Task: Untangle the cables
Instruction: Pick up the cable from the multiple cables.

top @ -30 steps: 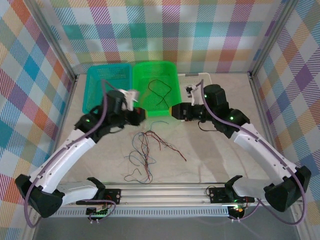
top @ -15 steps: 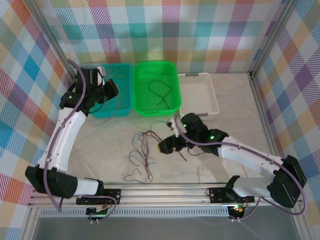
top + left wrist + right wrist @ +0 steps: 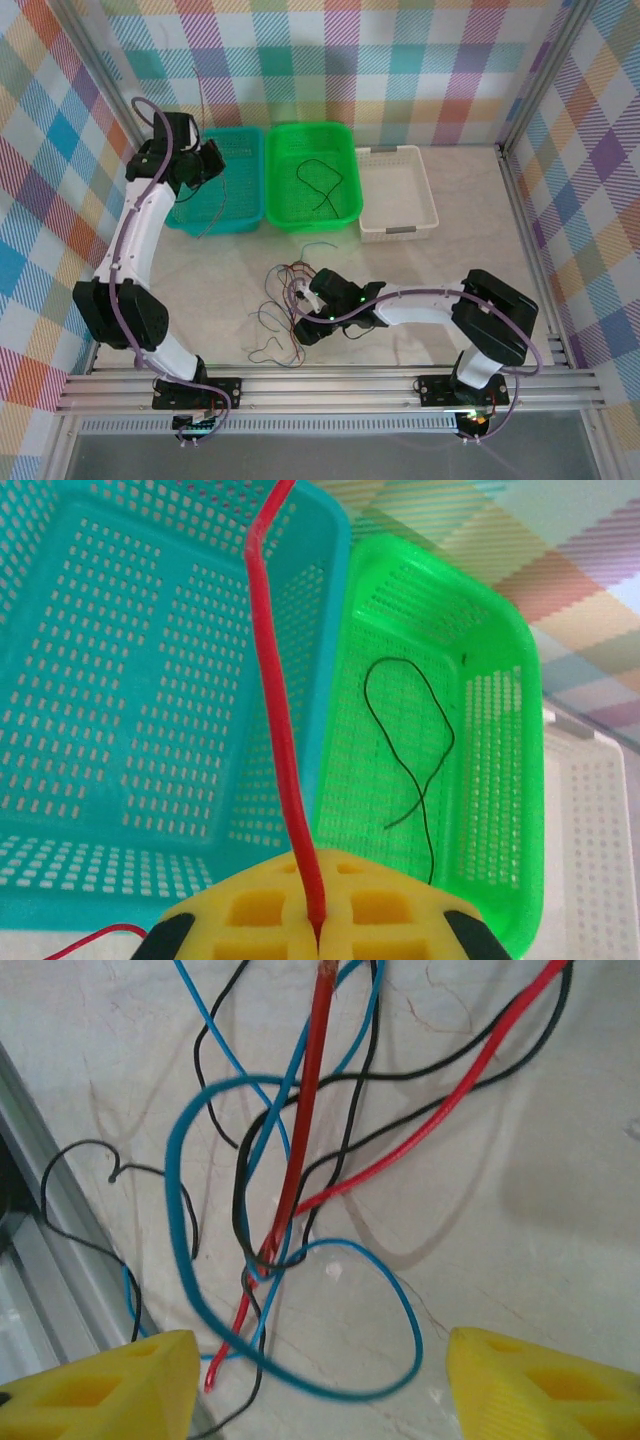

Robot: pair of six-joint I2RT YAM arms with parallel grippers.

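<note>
Since the cables (image 3: 285, 300), tangled on the near tabletop (image 3: 450, 260), look light and limp, the wide-open right tool (image 3: 320, 1380) should pinch a free end, while the left tool (image 3: 318, 925) clamps a red strand (image 3: 275, 680) over the teal basket (image 3: 120, 730).

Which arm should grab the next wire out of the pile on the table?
Right, probably. The right gripper hangs open directly over the tangle. The left gripper is shut on a red wire above the teal basket.
</note>
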